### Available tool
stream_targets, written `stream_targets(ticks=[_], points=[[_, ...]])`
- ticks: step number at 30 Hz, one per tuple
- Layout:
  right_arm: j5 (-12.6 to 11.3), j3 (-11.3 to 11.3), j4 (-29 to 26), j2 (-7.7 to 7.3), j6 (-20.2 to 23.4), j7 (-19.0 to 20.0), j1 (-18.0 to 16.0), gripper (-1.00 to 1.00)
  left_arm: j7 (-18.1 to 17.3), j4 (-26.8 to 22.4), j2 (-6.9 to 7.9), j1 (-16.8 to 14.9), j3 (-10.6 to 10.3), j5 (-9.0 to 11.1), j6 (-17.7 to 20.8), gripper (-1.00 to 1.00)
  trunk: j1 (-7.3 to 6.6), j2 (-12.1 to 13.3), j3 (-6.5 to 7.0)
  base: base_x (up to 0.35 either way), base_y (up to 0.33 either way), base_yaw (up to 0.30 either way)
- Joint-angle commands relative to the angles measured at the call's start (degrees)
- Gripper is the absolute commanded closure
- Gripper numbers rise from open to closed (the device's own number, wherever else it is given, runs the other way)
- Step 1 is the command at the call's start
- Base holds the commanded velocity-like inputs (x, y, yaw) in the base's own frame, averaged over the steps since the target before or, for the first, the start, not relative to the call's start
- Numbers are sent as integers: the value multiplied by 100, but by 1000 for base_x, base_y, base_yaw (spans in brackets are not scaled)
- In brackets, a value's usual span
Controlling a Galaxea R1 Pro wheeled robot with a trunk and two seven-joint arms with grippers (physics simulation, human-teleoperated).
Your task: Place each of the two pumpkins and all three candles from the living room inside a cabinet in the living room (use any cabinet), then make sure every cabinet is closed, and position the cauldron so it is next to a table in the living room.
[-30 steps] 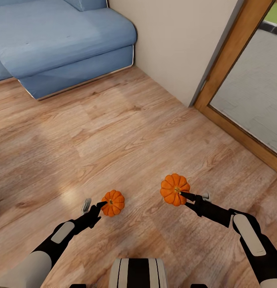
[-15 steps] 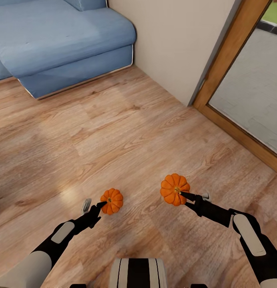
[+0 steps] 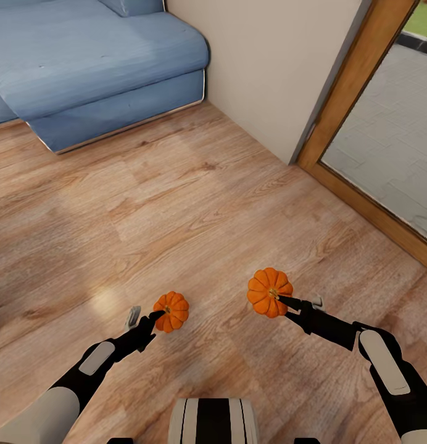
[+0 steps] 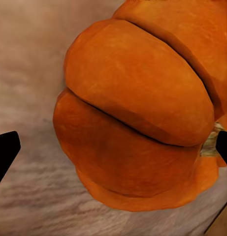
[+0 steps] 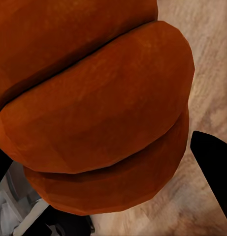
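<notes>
Orange and ribbed, two pumpkins are seen, the right one carried above the wooden floor (image 3: 195,203) and the left one resting on it, well short of the blue sofa (image 3: 96,68) and nearer the robot than the sofa is. The left pumpkin (image 3: 171,311) is not held by the left gripper (image 3: 153,317), which is open at it; in the left wrist view its lobes (image 4: 138,123) bulge between two dark fingertips (image 4: 5,152) set wide at either side. The right pumpkin (image 3: 270,292) is pinched by the right gripper (image 3: 286,304), closed on it near the stem dimple; in the right wrist view its rind (image 5: 93,113) presses close to the camera.

Each is judged light, rigid and smooth-skinned, so slipping is the likelier fault. A hold across the widest ribs, with fingertips seated in the grooves, would be firmest. No cabinet is seen from here.
</notes>
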Motion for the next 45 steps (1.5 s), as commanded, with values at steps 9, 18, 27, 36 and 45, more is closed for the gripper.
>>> stream_targets(ticks=[9, 18, 27, 36, 45], points=[[6, -10, 1, 1, 32, 24, -2, 100, -17, 1, 6, -3, -27, 31, 5, -100, -1, -1, -3, 14, -38, 0], [6, -10, 1, 1, 34, 24, -4, 100, -25, 1, 6, -3, -27, 31, -17, -100, -1, -1, -3, 4, -18, 0], [6, -10, 1, 1, 34, 24, -3, 100, -27, -27, 6, -1, -27, 31, -27, -100, -1, -1, -3, 0, -62, 0], [6, -10, 1, 1, 37, 24, -5, 100, -28, -234, 8, 14, -108, 31, -30, -100, -1, -1, -3, 0, -5, 0], [6, -11, 1, 1, 38, 24, -3, 100, -35, -317, 14, 15, -234, 31, -38, -100, -1, -1, -3, 0, 0, 0]])
